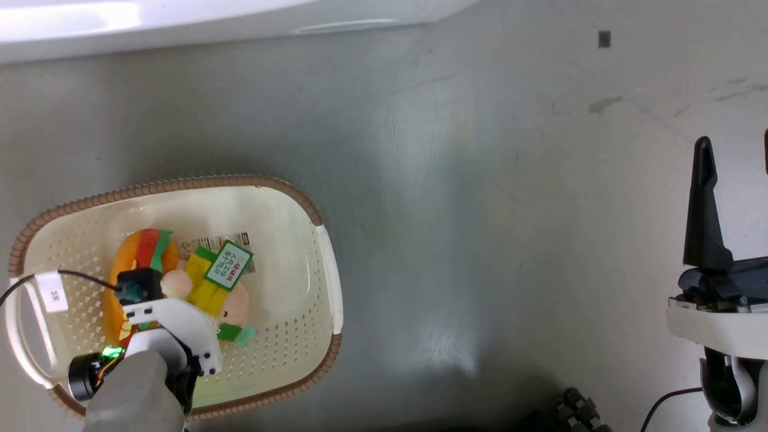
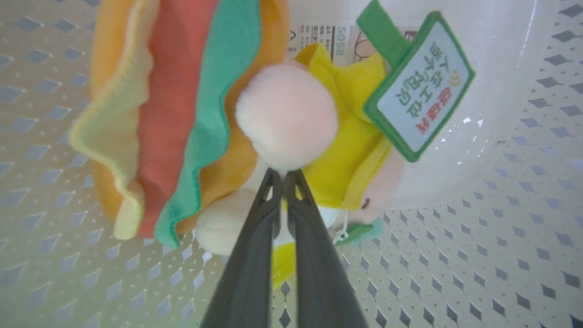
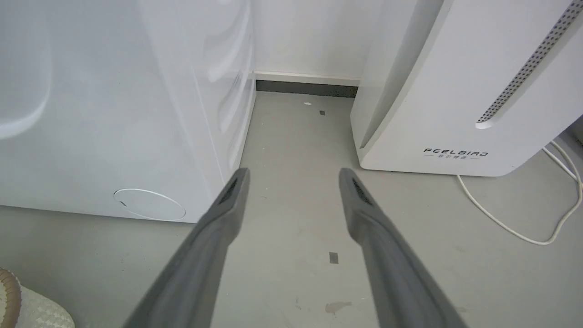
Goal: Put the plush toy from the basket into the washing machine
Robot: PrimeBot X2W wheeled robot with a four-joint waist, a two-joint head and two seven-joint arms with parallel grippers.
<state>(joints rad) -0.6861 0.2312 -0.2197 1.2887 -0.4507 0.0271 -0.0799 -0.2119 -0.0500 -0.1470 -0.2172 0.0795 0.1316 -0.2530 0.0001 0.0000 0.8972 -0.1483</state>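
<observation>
The plush toy (image 1: 192, 282) lies inside the cream basket (image 1: 180, 185) at the lower left of the head view, its green-edged tag (image 1: 228, 264) facing up. My left arm reaches down into the basket over the toy. In the left wrist view my left gripper (image 2: 283, 175) is shut, pinching the plush toy (image 2: 182, 109) just beneath a pale pink ball (image 2: 287, 114). My right gripper (image 1: 735, 144) stands open over bare floor at the right. The washing machine (image 3: 114, 114) shows its white lower body; its door and drum are out of view.
A white FEELBIRD appliance (image 3: 455, 91) stands right of the washer, with a floor gap between them and a white cable (image 3: 514, 228) trailing beside it. A corner of the basket (image 3: 9, 291) shows in the right wrist view. Grey floor (image 1: 480, 240) spreads right of the basket.
</observation>
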